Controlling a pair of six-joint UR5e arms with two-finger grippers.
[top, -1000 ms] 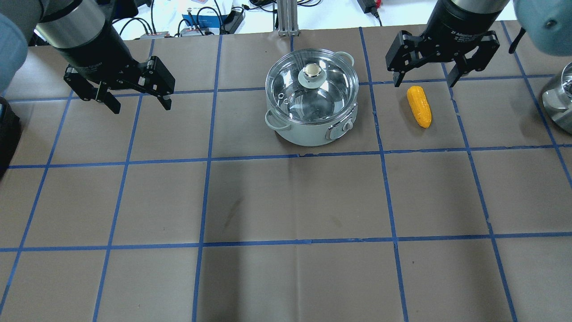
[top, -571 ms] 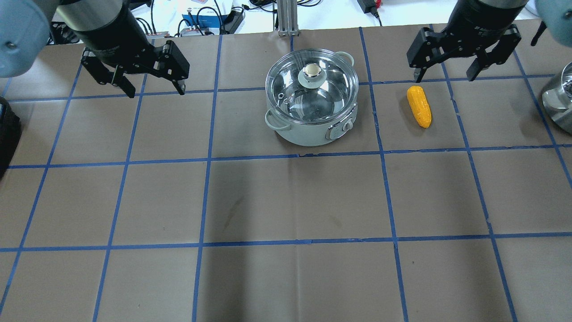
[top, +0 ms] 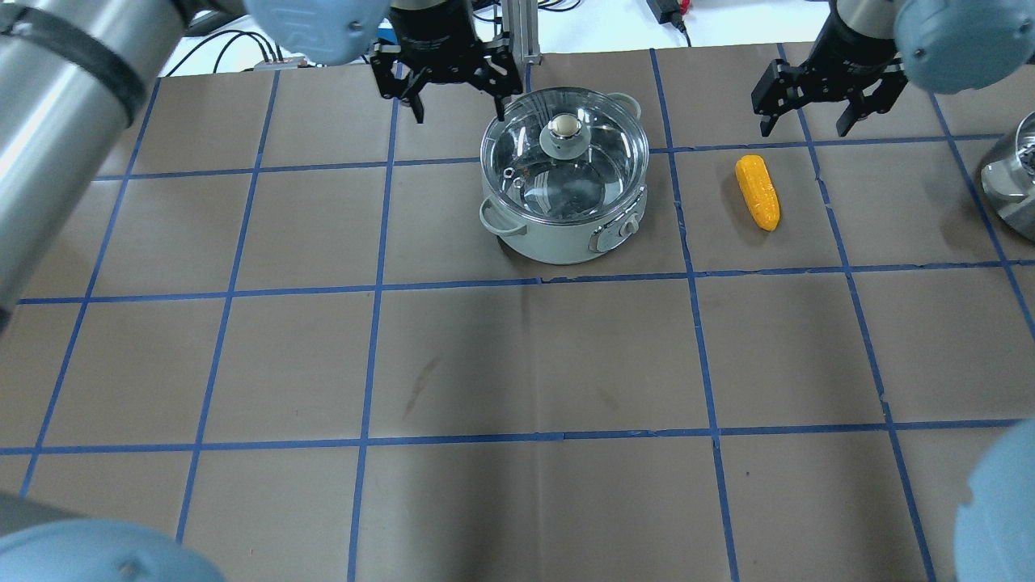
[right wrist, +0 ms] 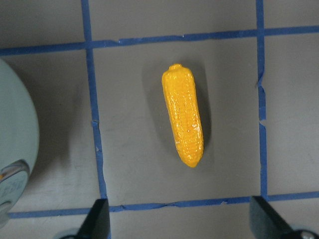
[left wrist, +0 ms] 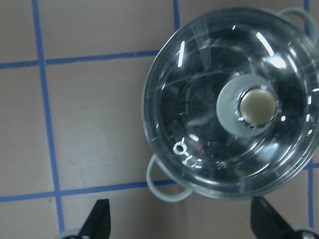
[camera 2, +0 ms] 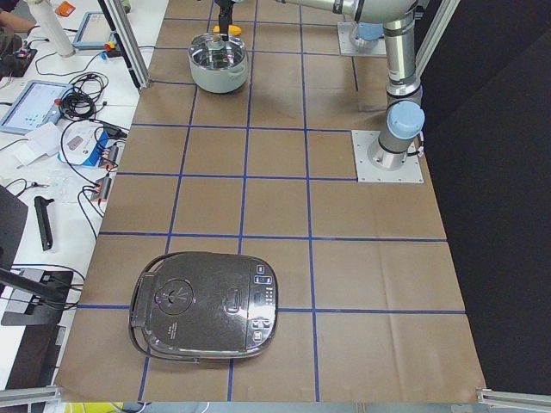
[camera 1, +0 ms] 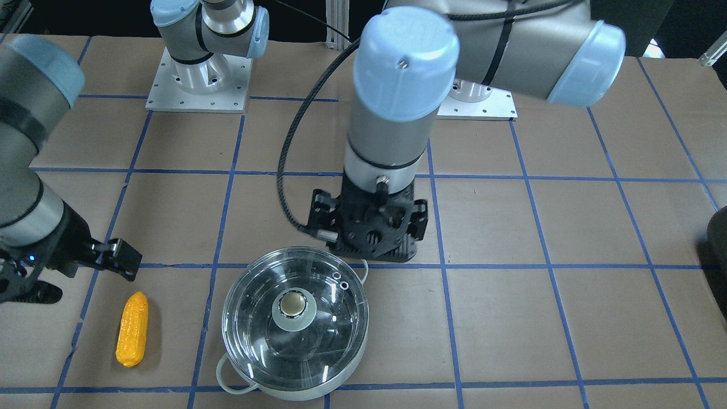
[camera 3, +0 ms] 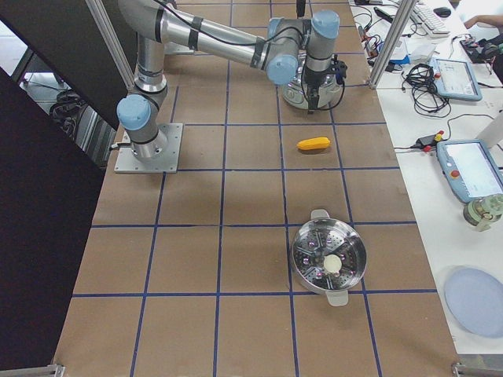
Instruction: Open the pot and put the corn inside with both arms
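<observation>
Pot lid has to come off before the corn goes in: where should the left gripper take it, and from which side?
Probably the pale knob in the middle of the lid, from straight above: it stands up narrow, while the glass is wide and smooth.

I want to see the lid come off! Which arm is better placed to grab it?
Left. The left claw, open, hovers by the pot, with the lid knob in its wrist camera. The right claw, also open, hangs near the corn instead.

The corn is orange-yellow with bumpy kernel rows; the pot is pale grey-green (its lid clear glass); the table is brown, gridded in blue tape.
</observation>
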